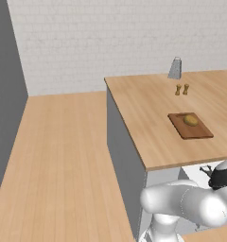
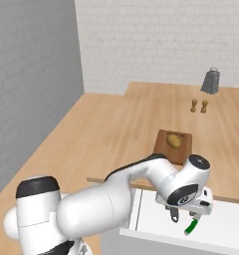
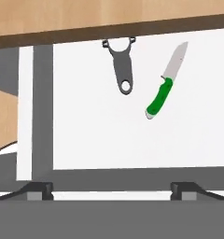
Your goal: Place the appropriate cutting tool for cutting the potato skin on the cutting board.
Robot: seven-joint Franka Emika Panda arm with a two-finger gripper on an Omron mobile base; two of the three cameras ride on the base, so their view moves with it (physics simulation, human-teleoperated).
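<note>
The cutting tool [image 3: 122, 65], a slender dark grey peeler, lies flat on the white floor of an open drawer [image 3: 132, 140] just under the front edge of the wooden surface [image 1: 148, 113]. A green-handled knife [image 3: 165, 84] lies just beside it, apart from it and tilted. That pairing is the choice the task poses: the peeler suits potato skin, the knife does not. The gripper [image 3: 113, 189] hangs over the drawer with its jaws spread wide and nothing between them (ready, I judge, to come down on the peeler). In the hand view the fingertips [image 3: 37, 189] sit well apart from both tools, so no contact is made yet.

Up on the surface, the cutting board [image 1: 190, 125] lies flat with the potato [image 1: 191, 120] resting on its far half; the near half is bare, leaving room for the tool. The grater [image 1: 175, 69] and two small shakers [image 1: 181, 89] stand further back, out of the way. In the right base view the arm bends low at the drawer, under the board.
</note>
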